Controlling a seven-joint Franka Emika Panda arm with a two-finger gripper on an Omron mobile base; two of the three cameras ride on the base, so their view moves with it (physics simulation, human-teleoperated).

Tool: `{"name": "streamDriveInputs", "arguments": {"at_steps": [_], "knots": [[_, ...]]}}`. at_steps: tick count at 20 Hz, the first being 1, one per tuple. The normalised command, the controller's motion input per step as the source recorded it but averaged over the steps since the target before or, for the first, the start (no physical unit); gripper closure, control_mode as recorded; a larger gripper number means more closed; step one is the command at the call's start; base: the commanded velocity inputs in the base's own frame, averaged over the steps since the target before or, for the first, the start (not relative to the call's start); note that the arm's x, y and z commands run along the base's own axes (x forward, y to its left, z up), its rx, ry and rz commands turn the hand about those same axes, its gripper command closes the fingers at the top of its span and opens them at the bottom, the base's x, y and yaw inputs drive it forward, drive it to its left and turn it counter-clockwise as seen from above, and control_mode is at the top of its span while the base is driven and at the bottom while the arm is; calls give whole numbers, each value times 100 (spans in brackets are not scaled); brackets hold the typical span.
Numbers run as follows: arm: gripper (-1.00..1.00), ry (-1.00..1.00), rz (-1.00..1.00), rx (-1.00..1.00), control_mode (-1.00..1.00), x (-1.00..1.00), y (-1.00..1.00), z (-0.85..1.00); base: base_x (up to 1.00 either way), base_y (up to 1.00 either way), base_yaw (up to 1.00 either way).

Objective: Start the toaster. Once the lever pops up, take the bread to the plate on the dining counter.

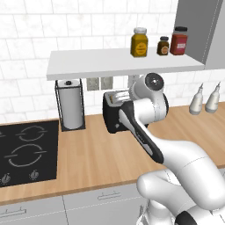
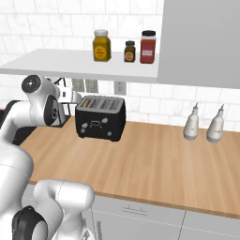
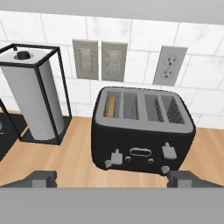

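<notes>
One toaster (image 3: pixel 142 133) sits just ahead of the wide-open gripper (image 3: pixel 113 178).

Legible text: none.
Labels on three glass shelf jars (image 2: pixel 101 45) blurred; black boxy toaster (image 3: pixel 142 131) front marks unreadable.

Evenly and brightly lit throughout, flat rendered light with no visible source. Soft, faint shading under the white shelf (image 1: pixel 125 63) and below the grey cabinet (image 2: pixel 201 42). Weak contact shadow beneath the toaster (image 3: pixel 142 131) on the wood counter (image 2: pixel 154 164), darker in the hand view. No glare on the white wall tiles (image 1: pixel 26 39), mild sheen on the black cooktop (image 1: pixel 26 151). Slightly soft and low in resolution in both base views, jar labels unreadable. Sharper in the hand view, with toaster slots and wall outlets (image 3: pixel 169 65) crisp. No edge distortion, nothing out of focus
</notes>
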Motion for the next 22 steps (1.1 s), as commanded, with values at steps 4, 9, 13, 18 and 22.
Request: {"name": "streamDriveInputs", "arguments": {"at_steps": [4, 9, 13, 18, 22], "knots": [[-100, 0, 0, 0, -100, 0, 0, 0, 0, 0, 0], [-100, 0, 0, 0, -100, 0, 0, 0, 0, 0, 0], [-100, 0, 0, 0, -100, 0, 0, 0, 0, 0, 0], [-100, 0, 0, 0, -100, 0, 0, 0, 0, 0, 0], [-100, 0, 0, 0, -100, 0, 0, 0, 0, 0, 0]]}}
